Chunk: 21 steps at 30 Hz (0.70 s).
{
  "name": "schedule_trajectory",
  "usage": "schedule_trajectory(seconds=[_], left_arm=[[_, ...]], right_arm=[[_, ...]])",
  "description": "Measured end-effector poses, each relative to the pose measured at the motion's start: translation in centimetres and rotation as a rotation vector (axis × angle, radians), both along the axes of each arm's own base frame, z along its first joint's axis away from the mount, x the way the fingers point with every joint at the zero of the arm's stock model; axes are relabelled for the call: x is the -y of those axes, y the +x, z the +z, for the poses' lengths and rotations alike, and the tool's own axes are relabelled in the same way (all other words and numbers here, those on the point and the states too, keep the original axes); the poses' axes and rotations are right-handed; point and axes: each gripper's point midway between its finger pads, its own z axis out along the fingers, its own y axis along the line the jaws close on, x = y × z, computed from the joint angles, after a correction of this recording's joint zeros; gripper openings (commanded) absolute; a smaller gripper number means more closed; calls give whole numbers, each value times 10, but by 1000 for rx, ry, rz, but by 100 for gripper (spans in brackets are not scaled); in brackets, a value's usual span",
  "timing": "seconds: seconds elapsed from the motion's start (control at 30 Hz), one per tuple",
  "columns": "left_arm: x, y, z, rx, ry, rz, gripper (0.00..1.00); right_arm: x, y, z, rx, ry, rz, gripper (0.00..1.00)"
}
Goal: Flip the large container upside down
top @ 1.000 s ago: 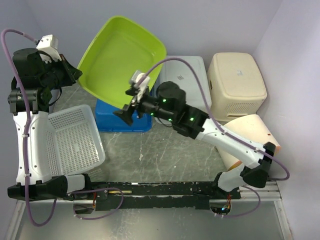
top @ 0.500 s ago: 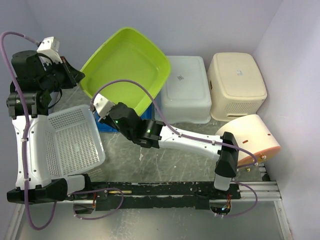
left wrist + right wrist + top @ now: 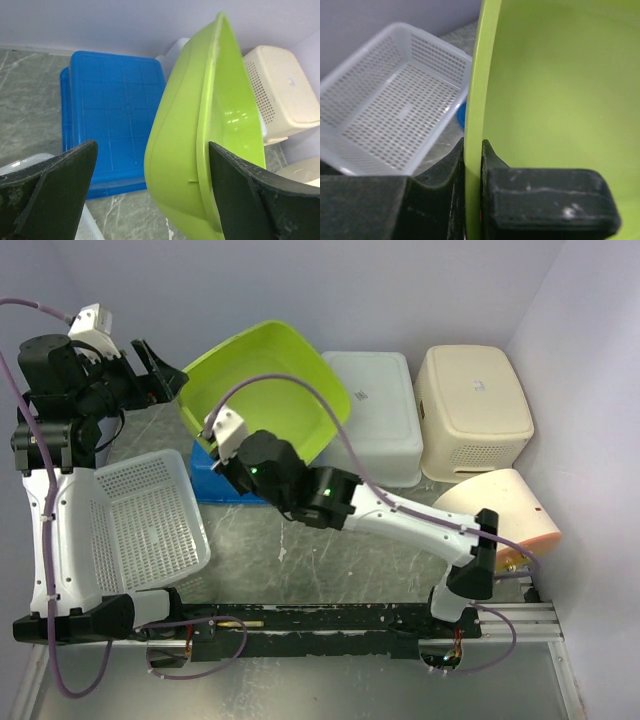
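The right gripper (image 3: pixel 472 150) pinches the green tub (image 3: pixel 560 85) by its rim at 6 o'clock, jaws pressed on either face. The tub's inside fills 3 o'clock. A white mesh basket (image 3: pixel 395 105) lies at 10 o'clock.

Blue bin (image 3: pixel 112 115) — white mesh basket (image 3: pixel 140 520) beside it

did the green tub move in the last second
Yes. The green tub has shifted right and lower in the top view, now overlapping the left edge of the white bin.
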Motion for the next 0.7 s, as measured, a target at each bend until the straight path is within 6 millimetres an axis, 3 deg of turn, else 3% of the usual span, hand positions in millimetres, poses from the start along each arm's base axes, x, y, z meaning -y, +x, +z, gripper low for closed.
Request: schedule_trajectory(seconds=[0.23,0.33,0.5,0.7], left_arm=[[11,4,39,80,-68,-18,99],[0,12,53,121,-75,46,99],[-18,29,56,121,-82,153,99],[-27,45,46,93,-83,207,99]], right_arm=[[21,-19,52,-213,201,78,0],[44,-13,74,-322,333,57,0],[110,4,108,-459,592,-20,0],[122,-30,122,-599,747,72,0]])
